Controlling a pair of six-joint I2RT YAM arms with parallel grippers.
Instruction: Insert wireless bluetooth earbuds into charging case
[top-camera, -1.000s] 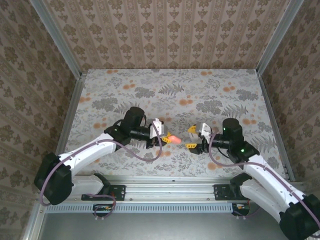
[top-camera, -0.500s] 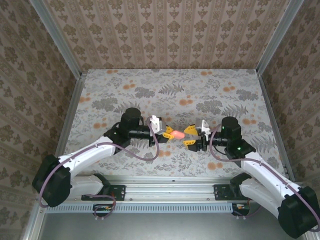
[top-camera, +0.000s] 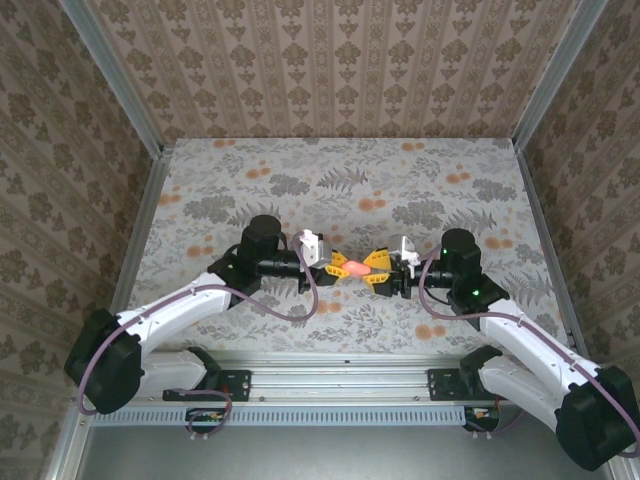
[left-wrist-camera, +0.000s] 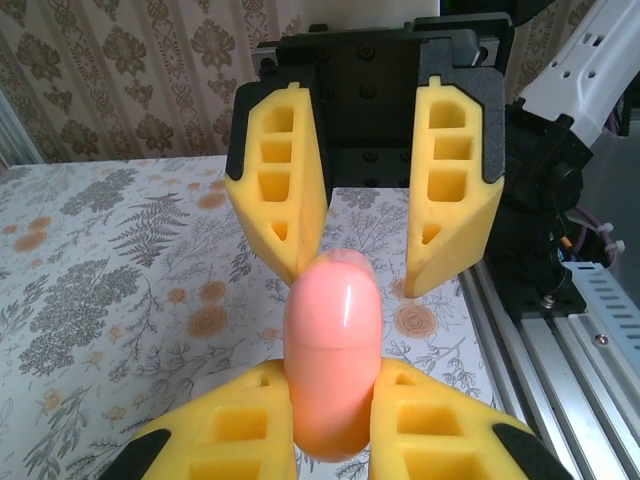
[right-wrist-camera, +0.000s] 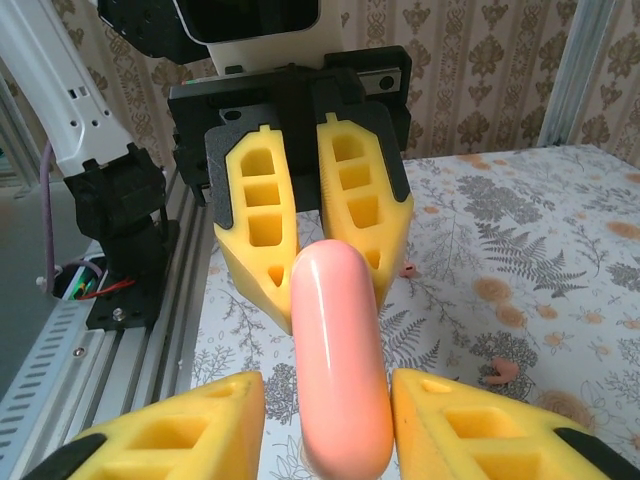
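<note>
Your left gripper (top-camera: 336, 267) is clamped tight on the coral-pink charging case (top-camera: 352, 268), holding it clear of the floral table (top-camera: 250, 200) at the near middle, between the two arms. The case is a closed capsule, and its long axis runs left to right, level with the table. Its left end sits between the left fingers, and its rounded right end points straight into your right gripper (top-camera: 377, 267). That gripper stands partly open with its fingers either side of the free end. In the left wrist view one finger (left-wrist-camera: 285, 190) touches the tip and the other stands just clear, so it has hold of nothing yet. The two arms meet tip to tip on that shared axis, so I'd judge your next move is to close the right jaws squarely on the right half. Which way the lid seam faces I cannot tell. Two tiny coral-pink earbuds (right-wrist-camera: 503, 372) lie on the table below, slightly to the far side.
</note>
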